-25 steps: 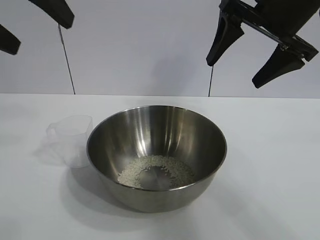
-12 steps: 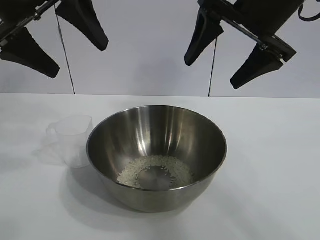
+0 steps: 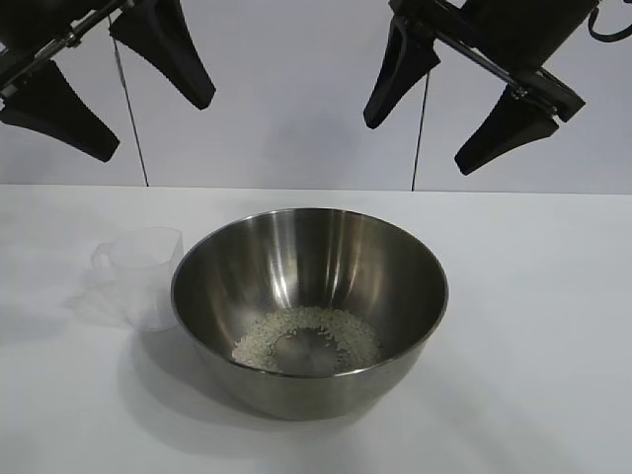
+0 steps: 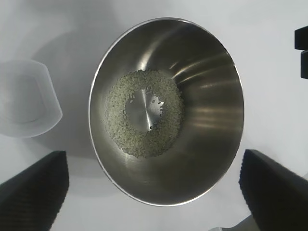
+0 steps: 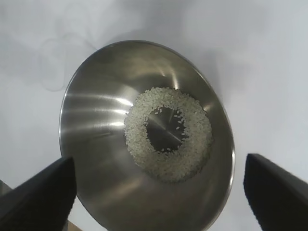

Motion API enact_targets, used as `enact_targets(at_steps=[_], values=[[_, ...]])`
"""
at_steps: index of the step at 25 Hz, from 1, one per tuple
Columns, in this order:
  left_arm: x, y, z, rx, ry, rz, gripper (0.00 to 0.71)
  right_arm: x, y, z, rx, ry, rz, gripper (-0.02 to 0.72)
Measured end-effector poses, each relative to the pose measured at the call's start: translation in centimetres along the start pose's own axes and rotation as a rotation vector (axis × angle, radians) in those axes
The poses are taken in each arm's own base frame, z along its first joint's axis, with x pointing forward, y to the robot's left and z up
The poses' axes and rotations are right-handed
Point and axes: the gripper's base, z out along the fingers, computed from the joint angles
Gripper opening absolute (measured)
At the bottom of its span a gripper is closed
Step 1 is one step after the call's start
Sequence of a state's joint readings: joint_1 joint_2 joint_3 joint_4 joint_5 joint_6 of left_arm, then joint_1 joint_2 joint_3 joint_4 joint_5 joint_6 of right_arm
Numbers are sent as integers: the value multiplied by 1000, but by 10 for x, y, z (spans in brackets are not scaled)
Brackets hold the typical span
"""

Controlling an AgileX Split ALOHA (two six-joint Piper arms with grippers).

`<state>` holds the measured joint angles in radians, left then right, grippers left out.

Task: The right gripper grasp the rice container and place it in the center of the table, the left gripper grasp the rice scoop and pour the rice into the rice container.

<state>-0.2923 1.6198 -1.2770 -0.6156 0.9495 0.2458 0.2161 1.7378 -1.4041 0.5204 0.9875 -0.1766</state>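
White worktop fills the scene, with the bowl at its middle, rice lying in a ring on its bottom. Just beside it, toward the left arm, stands the empty scoop. Above and behind, the left tool and right tool hang with fingers spread apart, holding nothing.

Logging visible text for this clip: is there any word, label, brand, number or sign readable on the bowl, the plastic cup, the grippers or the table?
None: no readable text in any view.
rice container: bare steel, no marking.
rice scoop: no scale marks or lettering can be made out.
left gripper and right gripper: plain black.
table: plain white.
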Motion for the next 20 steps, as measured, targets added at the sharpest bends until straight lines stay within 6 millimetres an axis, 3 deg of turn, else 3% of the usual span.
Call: enact_targets(at_steps=[20], values=[[-1,0,0,-3,-10,1,694,0,-3,0,28,5,0,654]])
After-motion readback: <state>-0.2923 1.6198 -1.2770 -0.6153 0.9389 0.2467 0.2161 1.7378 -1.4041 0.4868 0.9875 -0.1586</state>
